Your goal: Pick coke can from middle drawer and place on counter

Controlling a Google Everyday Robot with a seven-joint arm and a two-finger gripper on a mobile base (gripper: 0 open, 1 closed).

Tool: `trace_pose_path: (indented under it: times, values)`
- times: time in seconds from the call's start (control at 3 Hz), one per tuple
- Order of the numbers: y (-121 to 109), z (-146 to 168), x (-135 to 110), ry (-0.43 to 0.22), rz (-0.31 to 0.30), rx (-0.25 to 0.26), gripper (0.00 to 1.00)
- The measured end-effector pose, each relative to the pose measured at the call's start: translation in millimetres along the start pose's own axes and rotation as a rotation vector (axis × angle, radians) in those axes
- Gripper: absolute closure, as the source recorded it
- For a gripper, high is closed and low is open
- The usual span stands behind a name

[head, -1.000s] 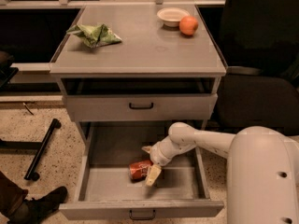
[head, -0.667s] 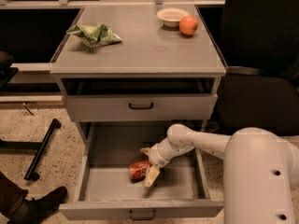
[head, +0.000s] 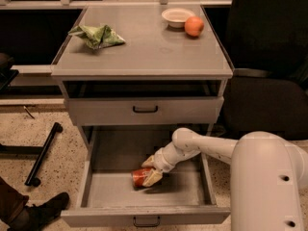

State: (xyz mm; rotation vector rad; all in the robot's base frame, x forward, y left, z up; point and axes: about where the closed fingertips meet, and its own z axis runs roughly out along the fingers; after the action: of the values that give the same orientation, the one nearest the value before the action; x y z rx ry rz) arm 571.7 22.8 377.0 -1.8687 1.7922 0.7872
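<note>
The coke can (head: pixel 139 176), red, lies on its side on the floor of the open middle drawer (head: pixel 98 186), near the centre. My gripper (head: pixel 150 170) is down inside the drawer, right at the can's right end and touching or overlapping it. My white arm (head: pixel 207 146) reaches in from the right over the drawer's side wall. The counter (head: pixel 144 52) is the grey cabinet top above.
On the counter lie a green crumpled bag (head: pixel 97 35), a white bowl (head: pixel 176 16) and an orange (head: pixel 194 26). The upper drawer (head: pixel 144 109) is shut above the middle one. A dark chair (head: pixel 269 100) stands to the right, and a black bar (head: pixel 43 153) and a shoe (head: pixel 45 208) lie on the floor to the left.
My arm has shifted slightly left toward the can. The can stays on the drawer floor in about the same place.
</note>
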Motion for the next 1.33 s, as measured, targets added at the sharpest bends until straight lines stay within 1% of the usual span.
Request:
trace_pose_path:
  times: [0.67,1.0,1.33]
  values:
    - [2.5,-2.1,-0.5,0.000,0.002,0.007,0.88]
    - [8.7,-36.3,-12.0,-0.008,-0.023,0.060,1.00]
    - [24.8,-90.4,-37.0,-0.079,-0.087,0.132,1.00]
